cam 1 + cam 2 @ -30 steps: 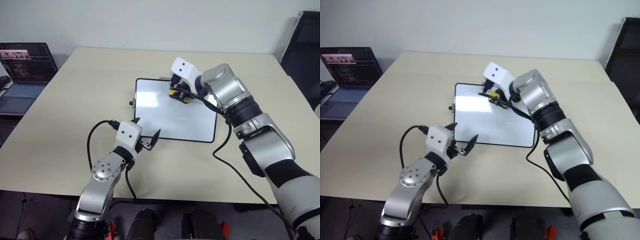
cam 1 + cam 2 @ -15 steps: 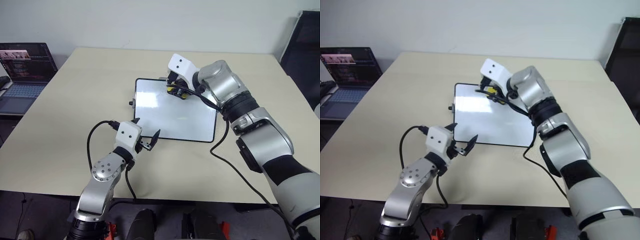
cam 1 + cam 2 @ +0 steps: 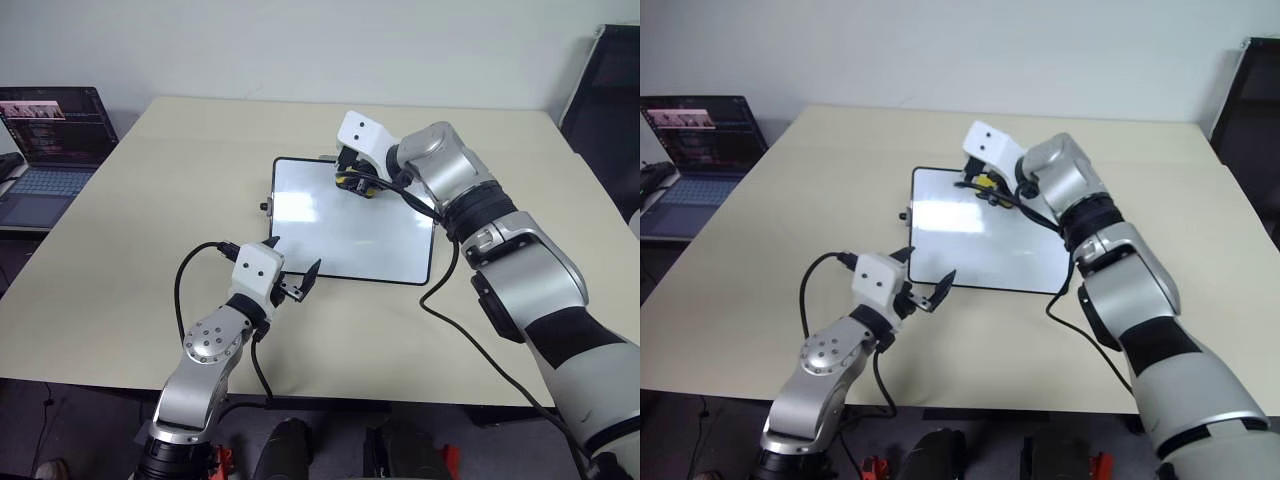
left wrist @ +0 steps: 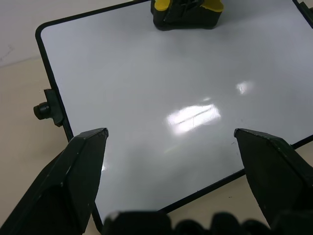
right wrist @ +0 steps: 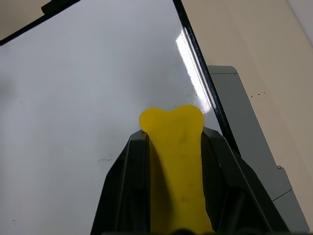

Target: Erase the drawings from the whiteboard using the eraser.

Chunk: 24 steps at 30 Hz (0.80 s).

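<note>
Eraser [image 5: 175,161] clamped between the closed fingers of the right gripper [image 3: 355,182], yellow top up, black underside pressed flat on the whiteboard [image 3: 350,235] near its far edge; visible the same way in the left wrist view, sitting at the far rim of the board; left gripper [image 3: 292,275] spread wide and empty, hovering just off the board's near left corner, holding nothing; whiteboard lying flat on the beige table [image 3: 150,230], small black knob [image 4: 43,110] on its left edge, thin black frame all round; flat grey piece [image 5: 247,127] on the table just beyond the far rim.

No drawings to be made out anywhere on the white surface; only glare patches and a few faint specks, too small to call marker or dust; by that reading, erasing looks done or very nearly so; possibly left: a last pass under the eraser's own footprint, hidden at present, then lifting off and setting the eraser down; laptop [image 3: 45,150] open at the far left, well apart from the work.
</note>
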Available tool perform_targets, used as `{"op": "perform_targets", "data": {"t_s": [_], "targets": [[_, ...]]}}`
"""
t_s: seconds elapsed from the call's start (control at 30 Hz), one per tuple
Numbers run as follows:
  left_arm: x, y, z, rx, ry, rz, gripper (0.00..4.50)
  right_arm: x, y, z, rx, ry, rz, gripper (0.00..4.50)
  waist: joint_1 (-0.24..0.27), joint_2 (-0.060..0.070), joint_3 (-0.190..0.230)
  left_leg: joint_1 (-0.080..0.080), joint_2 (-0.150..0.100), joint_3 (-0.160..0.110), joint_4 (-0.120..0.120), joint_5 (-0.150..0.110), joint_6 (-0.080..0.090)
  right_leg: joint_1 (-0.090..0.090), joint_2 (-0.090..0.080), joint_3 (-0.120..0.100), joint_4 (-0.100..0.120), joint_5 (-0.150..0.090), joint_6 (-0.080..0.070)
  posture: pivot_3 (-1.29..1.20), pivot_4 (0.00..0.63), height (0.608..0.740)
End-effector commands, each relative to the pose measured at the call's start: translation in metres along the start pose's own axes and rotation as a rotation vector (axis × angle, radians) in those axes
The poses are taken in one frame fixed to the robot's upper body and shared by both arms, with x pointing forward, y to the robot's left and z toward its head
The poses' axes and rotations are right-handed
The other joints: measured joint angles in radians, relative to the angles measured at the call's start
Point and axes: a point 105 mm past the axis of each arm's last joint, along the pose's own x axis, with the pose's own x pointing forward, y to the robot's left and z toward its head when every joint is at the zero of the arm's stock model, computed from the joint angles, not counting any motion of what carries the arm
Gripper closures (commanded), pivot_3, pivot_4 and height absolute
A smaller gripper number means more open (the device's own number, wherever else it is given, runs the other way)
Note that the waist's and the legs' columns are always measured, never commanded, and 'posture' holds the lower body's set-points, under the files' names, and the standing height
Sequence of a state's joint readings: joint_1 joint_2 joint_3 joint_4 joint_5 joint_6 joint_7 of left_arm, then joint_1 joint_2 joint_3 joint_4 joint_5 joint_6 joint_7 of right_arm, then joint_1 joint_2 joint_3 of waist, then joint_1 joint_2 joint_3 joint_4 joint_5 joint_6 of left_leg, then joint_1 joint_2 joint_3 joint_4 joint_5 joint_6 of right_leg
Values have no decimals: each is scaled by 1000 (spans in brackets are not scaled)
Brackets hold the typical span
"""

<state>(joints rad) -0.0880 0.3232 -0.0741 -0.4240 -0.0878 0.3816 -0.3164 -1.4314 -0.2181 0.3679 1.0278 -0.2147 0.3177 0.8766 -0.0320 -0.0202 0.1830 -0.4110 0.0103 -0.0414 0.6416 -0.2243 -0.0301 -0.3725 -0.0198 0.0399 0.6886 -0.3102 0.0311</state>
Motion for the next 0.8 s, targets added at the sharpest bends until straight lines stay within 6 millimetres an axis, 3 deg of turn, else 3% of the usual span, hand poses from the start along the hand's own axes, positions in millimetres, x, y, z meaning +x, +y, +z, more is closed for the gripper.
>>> {"op": "perform_targets", "data": {"t_s": [0.03,0.4,0.6,0.8], "targets": [[-2,2,14,24,-55,13,0,5,8,-37,60,110,32,3416,0,0,0,2,0,0,0,0,0,2,0,0,0,0,0,0,150,740],[-3,2,13,21,-52,20,0,3,16,-56,116,151,73,3416,0,0,0,17,1,-3,0,0,0,19,0,0,-7,0,0,0,150,740],[-2,1,13,23,-54,7,0,-7,16,-51,153,128,74,3416,3,0,0,16,0,-5,0,0,0,19,0,-1,-8,0,0,0,150,740],[2,3,20,39,-69,-15,0,-33,34,-28,298,-12,69,3416,5,0,0,10,0,-6,-2,0,0,16,-1,-1,-8,0,0,0,150,740]]}}
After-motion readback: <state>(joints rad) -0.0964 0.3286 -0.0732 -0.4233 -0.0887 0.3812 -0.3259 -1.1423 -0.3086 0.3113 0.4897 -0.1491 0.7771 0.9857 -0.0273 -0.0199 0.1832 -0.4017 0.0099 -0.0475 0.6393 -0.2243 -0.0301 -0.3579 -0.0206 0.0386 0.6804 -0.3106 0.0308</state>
